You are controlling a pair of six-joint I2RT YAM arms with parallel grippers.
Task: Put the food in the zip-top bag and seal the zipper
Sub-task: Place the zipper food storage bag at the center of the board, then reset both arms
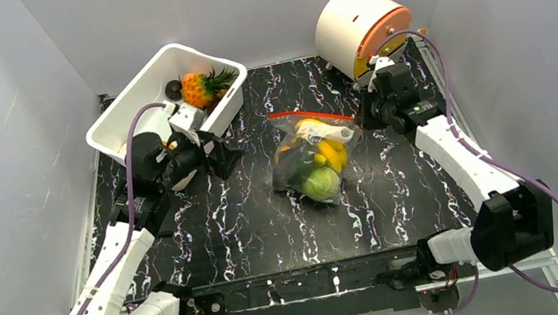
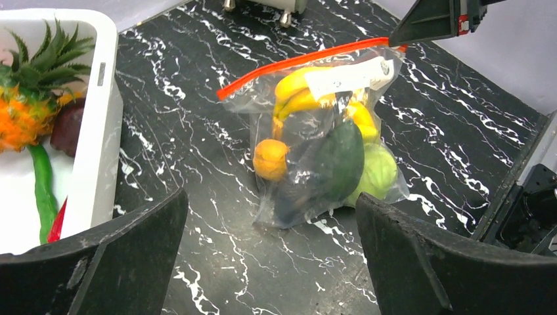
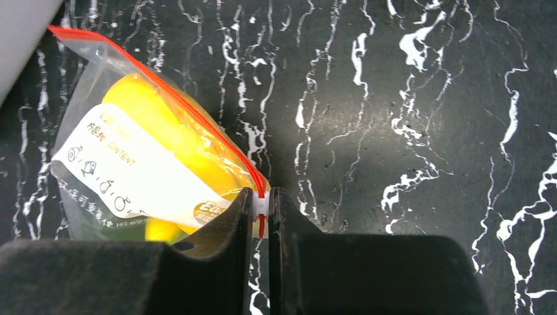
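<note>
- Your left jaws stand wide apart and hold nothing. The white tub (image 1: 131, 117) is just to their left, and the zip-top bag (image 2: 328, 147) lies ahead of them on the worktop (image 1: 401, 179), framed between their two tips.
- The food (image 2: 341, 157) ahead of those jaws is inside the bag: yellow bananas, an orange piece, a dark-green piece and a light-green fruit. I judge that sealing is the step in hand.
- The zipper (image 2: 302, 62) runs from its free end, ahead of your left jaws, across to your right jaws. I cannot tell whether it is pressed shut along its whole length.
- Your right jaws are clamped on the zipper's end, with its small white slider between them.
- To do this well, close your left jaws on the free end first, so the strip is taut.
- Keep the right pinch square on the slider, not on the film below it.
- Travel along the strip's own line rather than upward, or the bag may drag with you.
</note>
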